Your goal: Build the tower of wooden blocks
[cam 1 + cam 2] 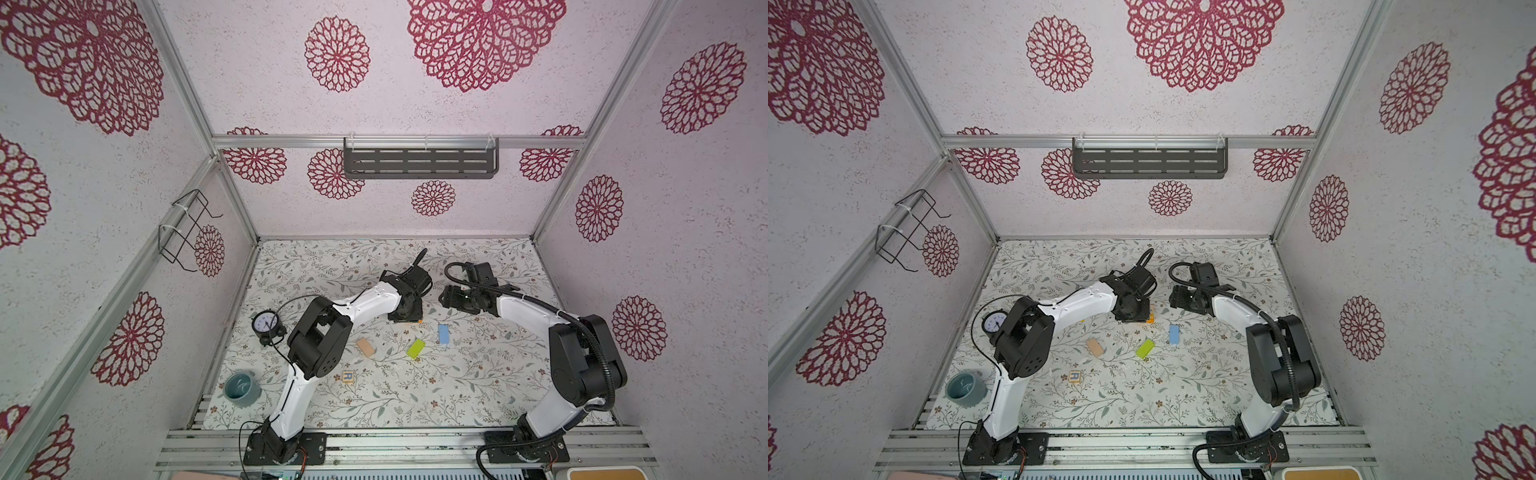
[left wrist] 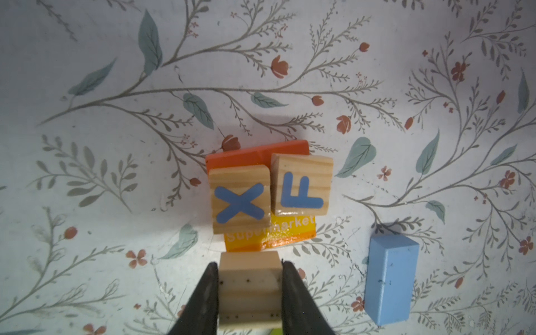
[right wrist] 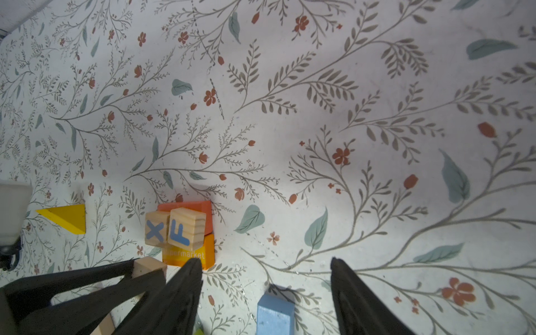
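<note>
Gripping a plain wood block [image 2: 249, 290] tight between its two fingers, the left gripper [image 2: 249, 265] hangs just beside the tower [image 2: 269, 197], which stands about mid-table under that arm's wrist. I cannot tell whether the held block touches the stack. So far the tower is low: an orange block [image 2: 255, 150] and an orange-yellow block [image 2: 278, 235] printed "Supermarket" lie side by side at the bottom, with the X cube [image 2: 240, 200] and the F cube [image 2: 301, 188] on top, touching each other. The right gripper [image 3: 264, 261] hovers to the right of the stack, fingers spread wide and holding nothing. On the table [image 1: 478, 395], a light blue block [image 1: 444, 334] lies near and right of the tower, a lime green block [image 1: 416, 348] nearer still, a tan block [image 1: 365, 346] to its left, and an R cube [image 1: 348, 377] nearest. A yellow wedge [image 3: 68, 217] lies apart from the stack.
</note>
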### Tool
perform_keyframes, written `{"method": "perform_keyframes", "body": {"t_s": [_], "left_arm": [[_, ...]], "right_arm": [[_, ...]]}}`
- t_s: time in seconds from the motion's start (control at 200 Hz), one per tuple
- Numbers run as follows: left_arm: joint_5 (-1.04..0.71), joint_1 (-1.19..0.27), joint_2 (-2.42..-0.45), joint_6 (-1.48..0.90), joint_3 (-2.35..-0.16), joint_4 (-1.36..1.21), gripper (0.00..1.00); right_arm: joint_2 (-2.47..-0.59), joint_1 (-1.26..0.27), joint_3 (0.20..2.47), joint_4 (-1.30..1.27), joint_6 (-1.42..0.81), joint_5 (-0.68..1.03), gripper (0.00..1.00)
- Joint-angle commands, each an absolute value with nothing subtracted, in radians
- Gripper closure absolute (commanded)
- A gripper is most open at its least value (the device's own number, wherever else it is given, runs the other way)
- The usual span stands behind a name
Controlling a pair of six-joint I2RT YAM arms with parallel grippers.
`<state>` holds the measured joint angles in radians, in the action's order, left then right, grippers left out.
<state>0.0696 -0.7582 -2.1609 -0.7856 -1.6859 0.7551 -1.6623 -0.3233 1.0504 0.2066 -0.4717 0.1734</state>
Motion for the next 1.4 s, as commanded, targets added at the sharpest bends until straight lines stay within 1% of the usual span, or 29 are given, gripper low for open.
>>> {"method": "perform_keyframes", "body": {"t_s": [0.0, 1.251, 1.396], "left_arm": [[0.087, -0.75, -2.177, -0.783, -1.71, 0.761, 0.72], [0.102, -0.726, -2.213, -0.804, -1.749, 0.756, 0.73], [0.102, -0.726, -2.217, -0.808, -1.748, 0.75, 0.71]], "right_arm": [[-1.65, -0.317, 1.04, 0.199, -0.471, 0.184, 0.27], [-1.657, -0.316, 1.032, 0.189, -0.47, 0.196, 0.27], [-1.658, -0.317, 1.032, 0.186, -0.471, 0.197, 0.27]]}}
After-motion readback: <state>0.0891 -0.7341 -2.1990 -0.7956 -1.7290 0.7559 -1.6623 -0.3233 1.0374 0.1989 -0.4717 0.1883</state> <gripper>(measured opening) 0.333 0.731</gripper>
